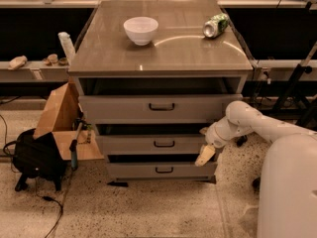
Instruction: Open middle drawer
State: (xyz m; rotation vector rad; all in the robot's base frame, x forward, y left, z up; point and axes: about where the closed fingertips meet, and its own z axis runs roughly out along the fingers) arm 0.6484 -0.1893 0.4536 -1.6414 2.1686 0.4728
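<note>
The middle drawer (158, 144) is the pale-grey front with a small dark bar handle, between the tall top drawer (161, 107) and the bottom drawer (161, 170). It stands out slightly, with a dark gap above it. My gripper (203, 144) is at the right end of the middle drawer's front, well to the right of its handle. It is open and holds nothing. One tan finger (204, 155) hangs down in front of the gap above the bottom drawer, and the other fingertip (203, 131) shows just above the drawer front.
A white bowl (140, 29) and a tipped green can (215, 26) lie on the cabinet top (163, 53). A cardboard box (62, 120) and a black bag (37, 157) sit on the floor to the left. My white arm and base (287, 177) fill the right.
</note>
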